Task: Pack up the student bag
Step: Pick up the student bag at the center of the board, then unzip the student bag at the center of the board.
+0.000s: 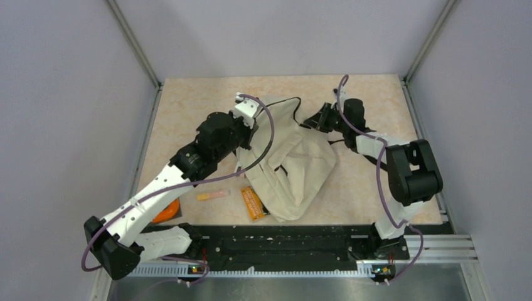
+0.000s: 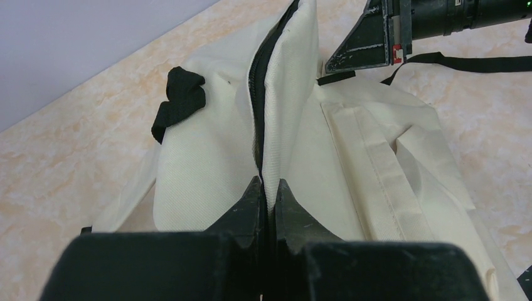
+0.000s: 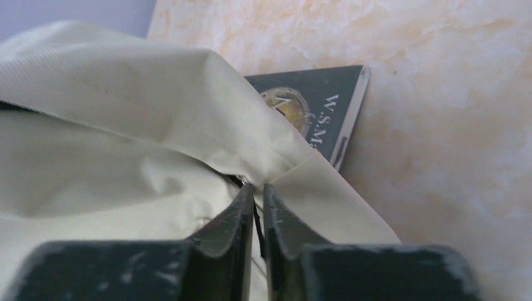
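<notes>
The student bag [image 1: 295,164] is a cream fabric backpack lying crumpled in the middle of the table. My left gripper [image 1: 251,130] is at its upper left edge. In the left wrist view the gripper [image 2: 268,187] is shut on a raised fold of the bag [image 2: 288,94] beside the black zipper. My right gripper [image 1: 318,119] is at the bag's upper right edge. In the right wrist view it [image 3: 258,190] is nearly shut on the bag's thin black zipper pull. A dark book [image 3: 320,110] with pale lettering sticks out from under the bag.
An orange flat packet [image 1: 252,202] lies at the bag's near left corner. A small peach stick [image 1: 212,196] lies left of it. An orange round thing [image 1: 167,213] shows under the left arm. A black strap loop [image 2: 179,97] sits on the bag.
</notes>
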### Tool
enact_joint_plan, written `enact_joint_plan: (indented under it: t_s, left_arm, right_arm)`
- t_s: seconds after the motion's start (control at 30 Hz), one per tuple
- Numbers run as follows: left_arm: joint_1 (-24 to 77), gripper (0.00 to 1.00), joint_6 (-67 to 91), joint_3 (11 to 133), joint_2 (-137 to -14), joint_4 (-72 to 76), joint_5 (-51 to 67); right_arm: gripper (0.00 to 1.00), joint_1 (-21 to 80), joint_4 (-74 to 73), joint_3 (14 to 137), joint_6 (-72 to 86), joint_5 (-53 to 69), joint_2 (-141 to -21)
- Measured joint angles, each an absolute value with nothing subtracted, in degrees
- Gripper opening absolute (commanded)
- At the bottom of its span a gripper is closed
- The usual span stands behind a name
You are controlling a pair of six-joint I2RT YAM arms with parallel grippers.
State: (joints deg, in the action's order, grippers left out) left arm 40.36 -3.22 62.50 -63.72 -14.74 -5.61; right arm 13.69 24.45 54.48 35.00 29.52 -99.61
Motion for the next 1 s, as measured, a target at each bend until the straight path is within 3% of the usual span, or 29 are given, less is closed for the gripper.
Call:
enact_joint_plan:
  t_s: [0.37, 0.5, 0.67, 0.8, 1.0]
  left_arm:
    - [40.4, 0.0, 1.5, 62.4, -64.6, -14.6, -6.9]
    - [40.4, 0.0, 4.4, 62.5, -66.7, -14.6, -6.9]
    - [40.4, 0.0, 4.6, 62.2, -67.4, -14.6, -6.7]
    - [40.4, 0.0, 4.0, 61.0, -66.7, -13.8, -6.2]
    - [40.4, 0.0, 3.1, 60.8, -66.5, -13.7, -5.8]
  right_arm:
    - [0.0, 13.7, 22.4, 58.0, 35.8, 31.8, -98.1]
    - [0.25, 13.7, 19.4, 61.0, 34.0, 29.9, -95.1]
    - [0.44, 13.5, 16.2, 60.2, 31.0, 26.7, -91.7]
    - [0.53, 13.2, 15.0, 54.9, 30.9, 25.1, -91.1]
    - [0.54, 12.4, 13.6, 48.3, 31.8, 24.4, -91.3]
